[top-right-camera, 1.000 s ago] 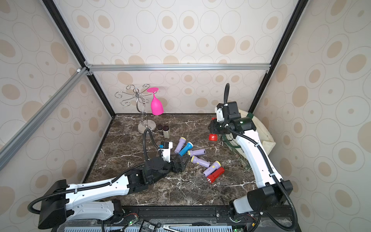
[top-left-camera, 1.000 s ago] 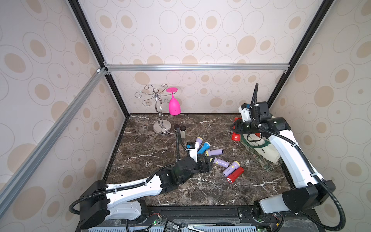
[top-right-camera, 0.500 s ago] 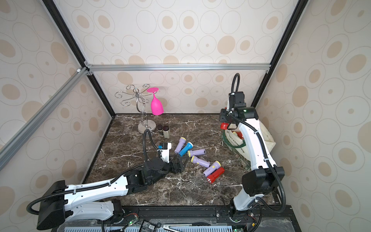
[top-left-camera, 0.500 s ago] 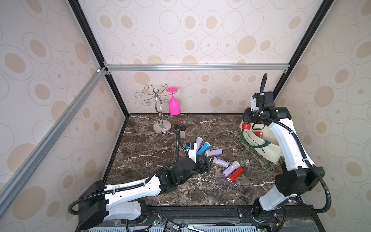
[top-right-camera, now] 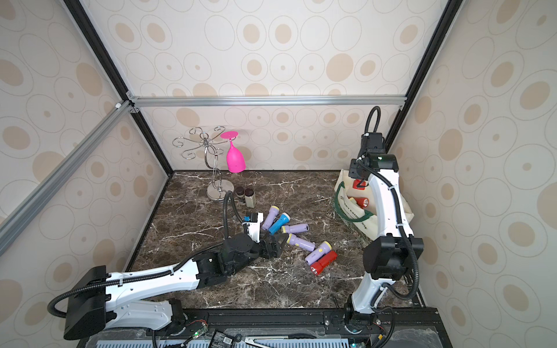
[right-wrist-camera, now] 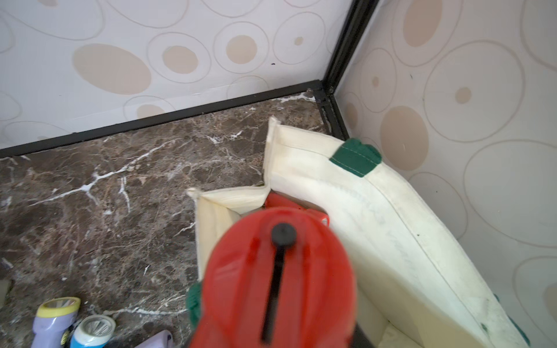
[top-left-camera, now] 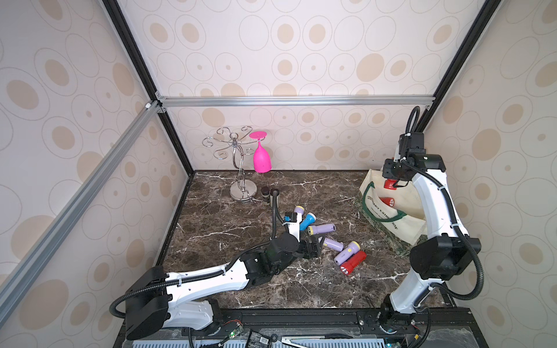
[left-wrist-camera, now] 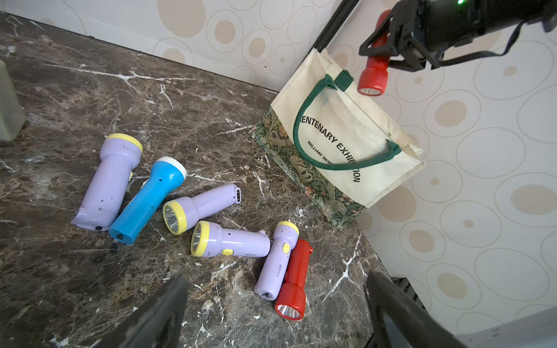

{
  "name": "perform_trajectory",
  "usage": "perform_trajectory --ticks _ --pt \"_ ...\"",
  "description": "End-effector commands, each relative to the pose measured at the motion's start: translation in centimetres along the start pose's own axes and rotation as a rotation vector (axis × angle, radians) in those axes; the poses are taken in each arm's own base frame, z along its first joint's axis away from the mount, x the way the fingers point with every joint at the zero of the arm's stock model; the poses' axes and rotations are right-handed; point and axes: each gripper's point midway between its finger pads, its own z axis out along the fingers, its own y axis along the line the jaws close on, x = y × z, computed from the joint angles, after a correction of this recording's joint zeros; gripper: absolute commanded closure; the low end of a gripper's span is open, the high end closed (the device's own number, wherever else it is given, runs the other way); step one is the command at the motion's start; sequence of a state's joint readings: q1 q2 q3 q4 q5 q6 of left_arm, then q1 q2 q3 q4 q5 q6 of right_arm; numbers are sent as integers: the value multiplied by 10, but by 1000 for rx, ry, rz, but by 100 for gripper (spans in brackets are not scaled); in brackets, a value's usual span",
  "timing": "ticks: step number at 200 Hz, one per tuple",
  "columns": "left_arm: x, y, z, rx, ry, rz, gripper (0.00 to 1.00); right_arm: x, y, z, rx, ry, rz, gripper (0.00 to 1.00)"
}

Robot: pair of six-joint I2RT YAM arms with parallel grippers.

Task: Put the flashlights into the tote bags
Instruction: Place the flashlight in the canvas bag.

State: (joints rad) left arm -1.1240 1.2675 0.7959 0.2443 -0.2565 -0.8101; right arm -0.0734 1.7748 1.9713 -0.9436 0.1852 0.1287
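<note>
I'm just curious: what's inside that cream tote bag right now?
One red flashlight lies inside the tote bag, lens showing. A second red flashlight hangs above the opening in the right tool. The bag's bottom is hidden by its walls.

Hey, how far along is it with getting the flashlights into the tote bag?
Done: one red flashlight lies inside the tote bag. In hand: the right gripper, jaws shut, holds a second red flashlight above the bag's mouth. Left: six on the table, namely four lilac flashlights, a blue flashlight and a third red flashlight. The left gripper hangs open beside them, empty.
</note>
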Motion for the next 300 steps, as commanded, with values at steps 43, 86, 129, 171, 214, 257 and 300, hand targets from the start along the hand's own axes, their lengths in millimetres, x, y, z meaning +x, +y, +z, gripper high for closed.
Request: perform_trajectory --ticks 43,86,129,171,214,257,300 --pt "-3 -11 9 -6 24 70 8 27 -10 38 36 123 15 100" --pt "-6 -11 15 -49 44 127 9 55 -1 59 -1 200 25 100" --pt "-8 -8 18 -73 32 124 9 65 1 64 -9 239 26 88" --pt "-6 3 21 -85 32 66 10 56 0 55 -9 200 52 57" --pt "-8 15 19 -76 26 17 10 44 -3 35 -13 124 67 27" --pt "-8 31 27 -110 77 -10 13 15 13 1 -75 23 94 21" --pt "1 63 43 -194 214 -19 14 -5 53 -36 -169 -47 62 20"
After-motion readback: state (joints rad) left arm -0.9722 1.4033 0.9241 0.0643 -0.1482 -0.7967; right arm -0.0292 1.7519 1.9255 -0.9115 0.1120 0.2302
